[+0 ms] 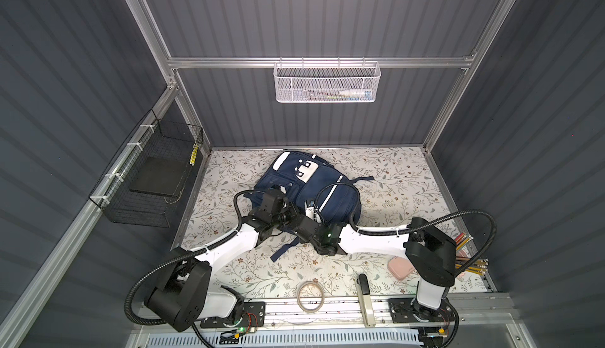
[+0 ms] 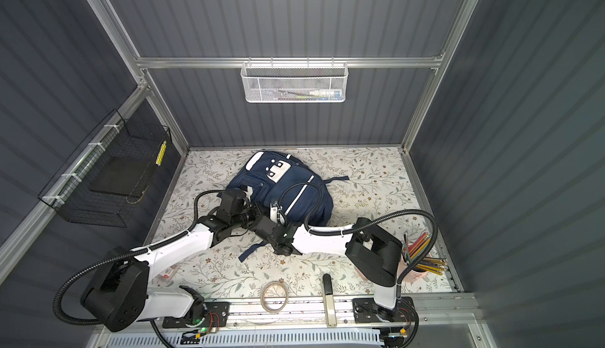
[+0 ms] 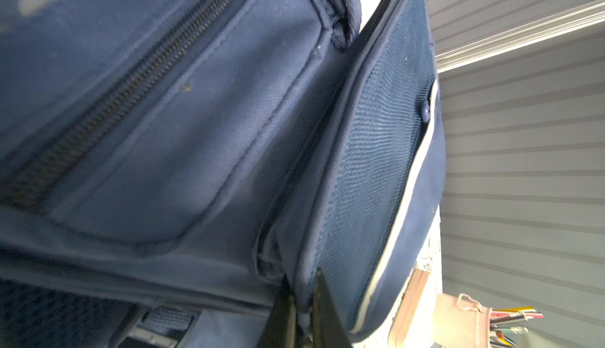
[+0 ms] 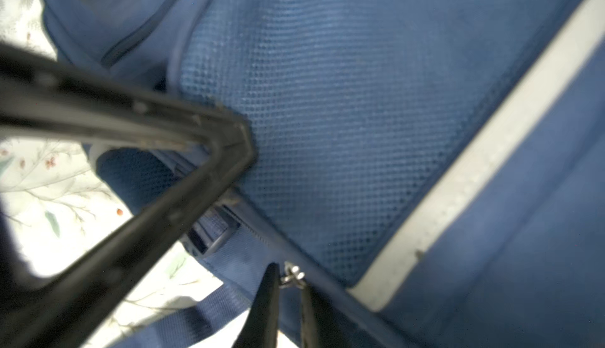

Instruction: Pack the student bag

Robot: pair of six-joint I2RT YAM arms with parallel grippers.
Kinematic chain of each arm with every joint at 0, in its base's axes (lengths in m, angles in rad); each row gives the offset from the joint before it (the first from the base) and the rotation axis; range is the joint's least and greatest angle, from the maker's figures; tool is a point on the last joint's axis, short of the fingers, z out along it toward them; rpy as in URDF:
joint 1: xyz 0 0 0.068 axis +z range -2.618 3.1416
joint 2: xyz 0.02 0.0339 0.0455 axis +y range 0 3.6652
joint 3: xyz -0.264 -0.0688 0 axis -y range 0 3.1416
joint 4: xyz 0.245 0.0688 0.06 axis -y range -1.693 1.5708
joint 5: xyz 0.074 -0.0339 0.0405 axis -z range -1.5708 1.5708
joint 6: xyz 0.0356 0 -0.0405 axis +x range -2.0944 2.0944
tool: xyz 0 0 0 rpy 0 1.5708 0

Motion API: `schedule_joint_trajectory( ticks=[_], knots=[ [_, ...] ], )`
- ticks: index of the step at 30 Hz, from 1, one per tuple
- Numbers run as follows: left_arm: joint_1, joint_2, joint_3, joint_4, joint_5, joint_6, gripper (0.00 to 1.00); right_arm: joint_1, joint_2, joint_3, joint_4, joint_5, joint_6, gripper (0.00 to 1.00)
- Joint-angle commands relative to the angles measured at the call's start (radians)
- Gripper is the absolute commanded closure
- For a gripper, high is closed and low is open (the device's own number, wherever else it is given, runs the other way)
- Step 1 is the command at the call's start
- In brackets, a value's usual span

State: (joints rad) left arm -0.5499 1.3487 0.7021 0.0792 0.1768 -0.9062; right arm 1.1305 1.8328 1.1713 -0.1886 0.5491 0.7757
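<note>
Pinching pocket rim (image 3: 307,274) of student bag (image 3: 163,117) with left end effector (image 3: 302,317), zipper pull (image 4: 293,275) with right end effector (image 4: 288,285), on flowered counter (image 1: 409,179) inside grey walls (image 1: 311,19).

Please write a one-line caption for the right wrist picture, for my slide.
Right gripper closed on the zipper pull of the student bag; left gripper pinching its mesh pocket.

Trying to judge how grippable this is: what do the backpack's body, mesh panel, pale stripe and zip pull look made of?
The student bag body: matte woven navy fabric, weave and stitched seams visible. Its mesh panel: open synthetic-looking net with regular holes. Its stripe: smooth pale grey band, possibly reflective tape; unsure. The zip pull: small, shiny, likely metal.
</note>
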Motion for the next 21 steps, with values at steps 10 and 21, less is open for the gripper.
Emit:
schedule_joint_trajectory(
  ticks=[10, 21],
  knots=[
    [0.031, -0.053, 0.016, -0.082, -0.03, 0.056, 0.97, -0.038, -0.141, -0.067, -0.087, -0.094, -0.096, 1.0],
    [0.054, -0.052, 0.002, -0.081, -0.017, 0.058, 1.0, -0.145, -0.279, -0.179, -0.175, -0.181, -0.217, 1.0]
  ],
)
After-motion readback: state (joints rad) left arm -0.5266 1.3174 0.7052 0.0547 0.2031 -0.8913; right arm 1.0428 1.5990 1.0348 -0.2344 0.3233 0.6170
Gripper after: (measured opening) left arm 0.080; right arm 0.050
